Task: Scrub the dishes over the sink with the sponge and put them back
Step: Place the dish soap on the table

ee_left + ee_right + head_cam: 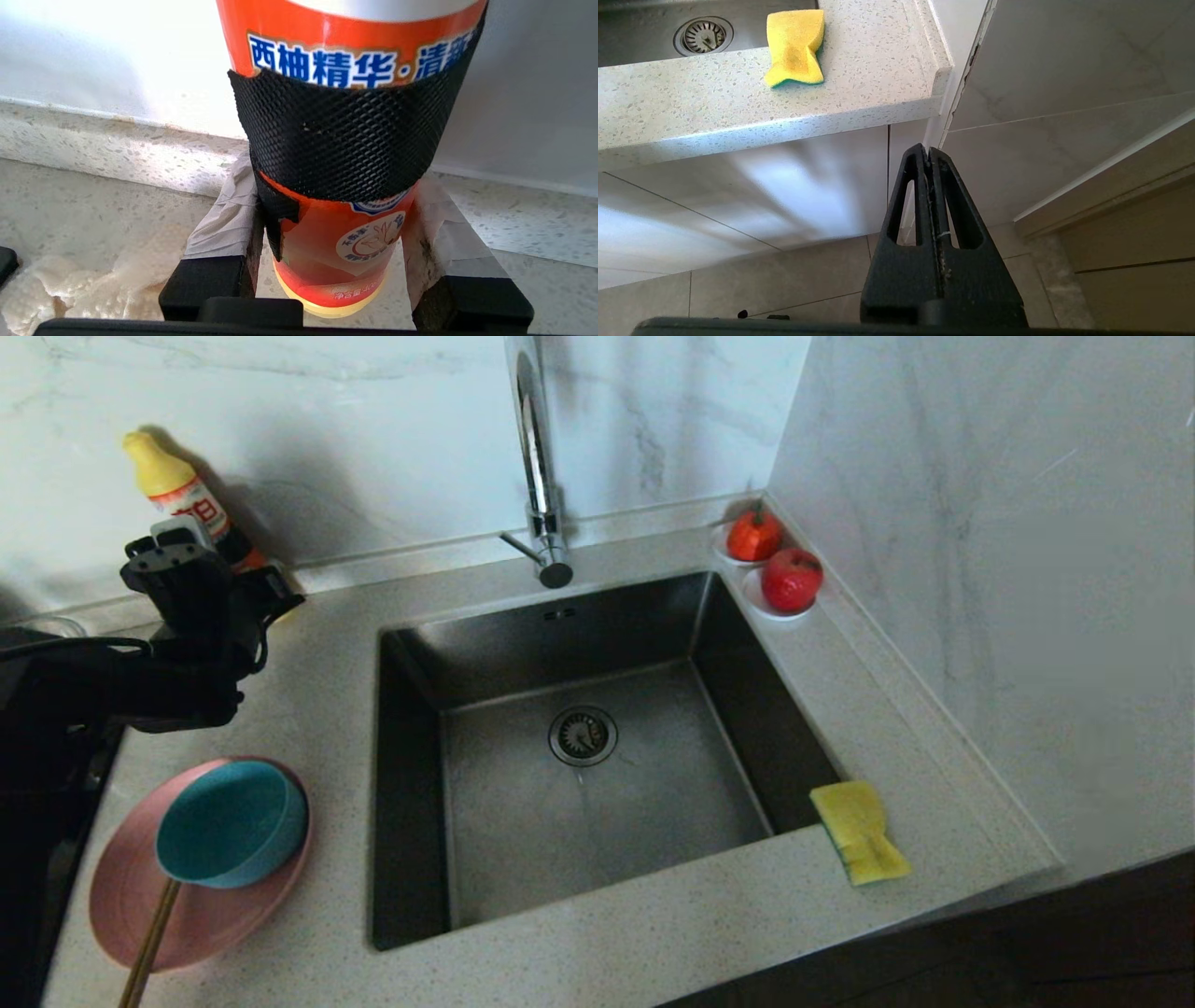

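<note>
The pink plate point(131, 896) lies on the counter left of the sink point(607, 821), with the teal bowl point(229, 821) in it and the chopsticks point(149, 933) running out from under the bowl. The yellow sponge point(859, 831) point(796, 46) rests on the counter at the sink's near right corner. My left gripper point(266, 588) point(336, 186) is at the back left by the wall, shut on a tilted orange detergent bottle point(187, 499) point(345, 140) with a yellow cap. My right gripper point(928, 151) hangs shut and empty below the counter edge.
The chrome tap point(537, 457) stands behind the sink, above the drain strainer point(583, 735). Two white saucers with red fruit point(792, 579) sit in the back right corner. An off-white rag point(70, 284) lies beside the bottle. Marble walls close the back and right.
</note>
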Robot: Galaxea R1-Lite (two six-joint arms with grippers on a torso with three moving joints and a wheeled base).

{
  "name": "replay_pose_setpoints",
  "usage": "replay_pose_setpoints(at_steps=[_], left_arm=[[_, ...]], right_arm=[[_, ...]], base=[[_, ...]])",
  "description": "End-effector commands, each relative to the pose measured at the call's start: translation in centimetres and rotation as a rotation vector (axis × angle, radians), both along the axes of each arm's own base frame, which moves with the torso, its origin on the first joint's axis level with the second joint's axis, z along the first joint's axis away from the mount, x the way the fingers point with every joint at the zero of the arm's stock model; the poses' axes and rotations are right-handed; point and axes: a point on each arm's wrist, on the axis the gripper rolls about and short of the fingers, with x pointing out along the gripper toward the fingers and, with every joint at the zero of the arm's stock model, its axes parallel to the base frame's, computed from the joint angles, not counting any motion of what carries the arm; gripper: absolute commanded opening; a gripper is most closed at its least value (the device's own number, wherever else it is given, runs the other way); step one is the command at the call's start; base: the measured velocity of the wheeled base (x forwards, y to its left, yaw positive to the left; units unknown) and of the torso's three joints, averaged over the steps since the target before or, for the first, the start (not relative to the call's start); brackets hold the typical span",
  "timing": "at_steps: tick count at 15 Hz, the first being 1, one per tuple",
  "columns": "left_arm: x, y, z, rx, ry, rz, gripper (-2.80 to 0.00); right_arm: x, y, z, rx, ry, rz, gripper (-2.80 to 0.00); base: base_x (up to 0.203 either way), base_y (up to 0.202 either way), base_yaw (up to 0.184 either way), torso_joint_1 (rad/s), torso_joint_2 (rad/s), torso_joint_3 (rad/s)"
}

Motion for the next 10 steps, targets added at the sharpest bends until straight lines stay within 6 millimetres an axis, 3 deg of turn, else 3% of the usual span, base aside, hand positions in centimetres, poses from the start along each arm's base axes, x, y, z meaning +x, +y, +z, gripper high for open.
replay_pose_setpoints(at_steps=[1, 3, 7, 10], left_arm=[[0.40, 0.10, -0.97, 0.001, 0.015, 0.003, -2.80], [0.55, 0.14, -1.42, 0.002, 0.024, 0.008, -2.80], [0.40, 0.02, -0.53, 0.022, -0.056, 0.003, -2.80], [0.22, -0.09, -1.40, 0.049, 0.000, 0.015, -2.80]], right_arm=[[0.00, 0.00, -0.01, 0.000, 0.000, 0.000, -2.80], [0.01, 0.00, -0.01, 0.000, 0.001, 0.000, -2.80], [0.01, 0.00, 0.00, 0.000, 0.001, 0.000, -2.80], [0.01, 0.00, -0.01, 0.000, 0.001, 0.000, -2.80]], base=[[0.000, 0.000, 0.000, 0.000, 0.00, 0.000], [0.000, 0.000, 0.000, 0.000, 0.00, 0.000], [0.000, 0.000, 0.000, 0.000, 0.00, 0.000], [0.000, 0.000, 0.000, 0.000, 0.00, 0.000]])
